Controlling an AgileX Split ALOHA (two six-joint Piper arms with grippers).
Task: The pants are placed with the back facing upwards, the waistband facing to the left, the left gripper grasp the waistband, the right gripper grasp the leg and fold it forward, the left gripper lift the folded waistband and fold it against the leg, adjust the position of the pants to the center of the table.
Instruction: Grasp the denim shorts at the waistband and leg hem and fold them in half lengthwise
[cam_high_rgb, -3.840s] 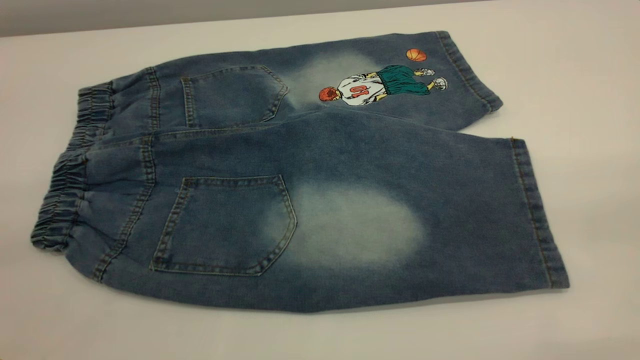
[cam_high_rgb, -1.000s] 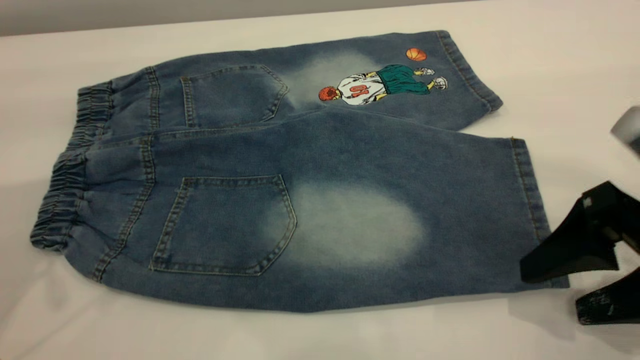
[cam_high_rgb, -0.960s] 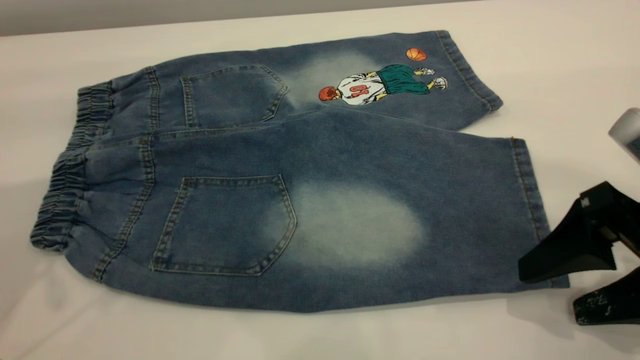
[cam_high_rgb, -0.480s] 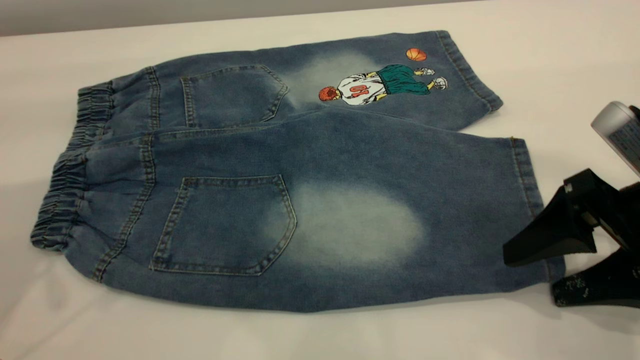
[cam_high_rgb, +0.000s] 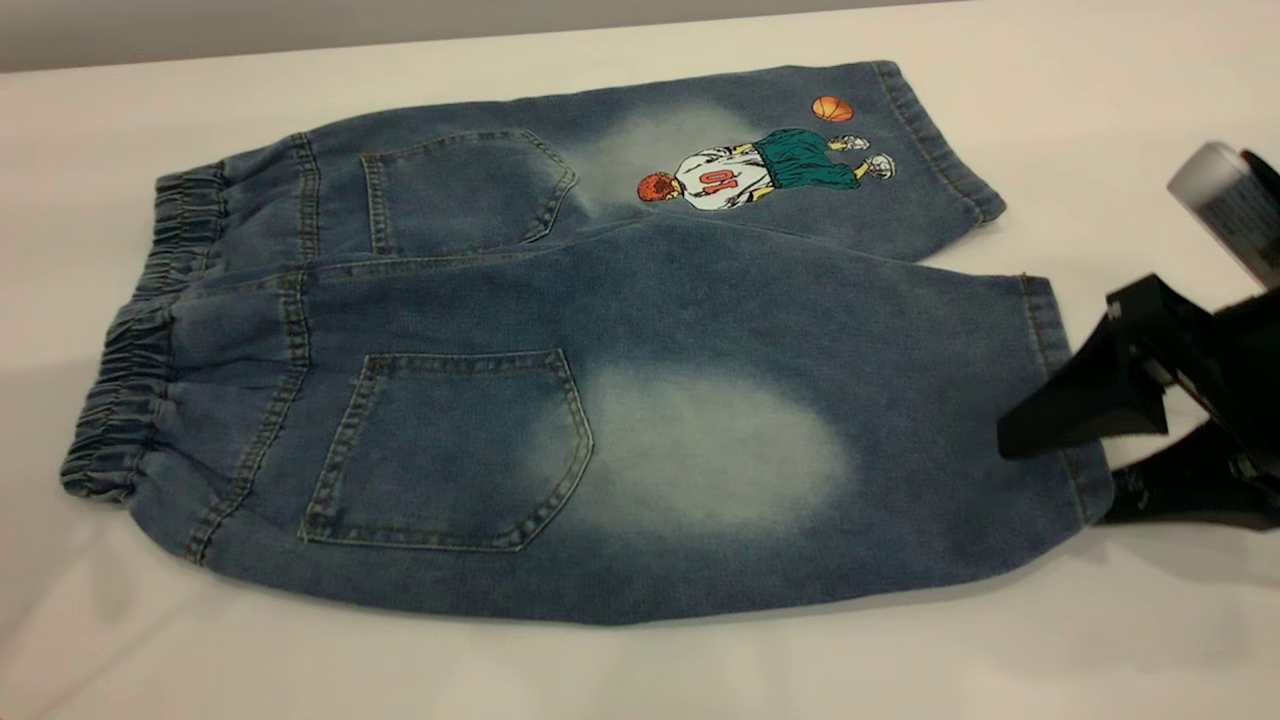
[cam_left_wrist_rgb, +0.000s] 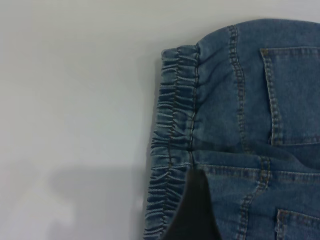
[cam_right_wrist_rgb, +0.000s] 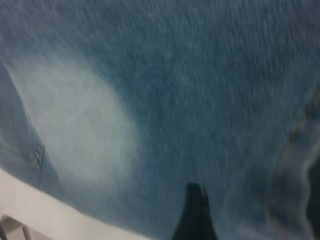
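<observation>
pants (cam_high_rgb: 600, 350) flat mid-table (cam_high_rgb: 1100, 100), waistband (cam_high_rgb: 130, 400) at 9 o'clock | right gripper (cam_high_rgb: 1085, 470) agape, straddling leg (cam_high_rgb: 900, 400) hem at 3 o'clock, ready to pinch | left gripper (cam_left_wrist_rgb: 195, 220) over waistband, fingers: can't tell

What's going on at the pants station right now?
Denim pants lie flat on the white table, back pockets up, waistband toward the left. The right gripper is at the hem of the plain leg, jaws open with one finger above the hem corner and one at table level, not closed on it yet. The left gripper shows only in its wrist view, a dark finger by the waistband; nothing is folded yet.
</observation>
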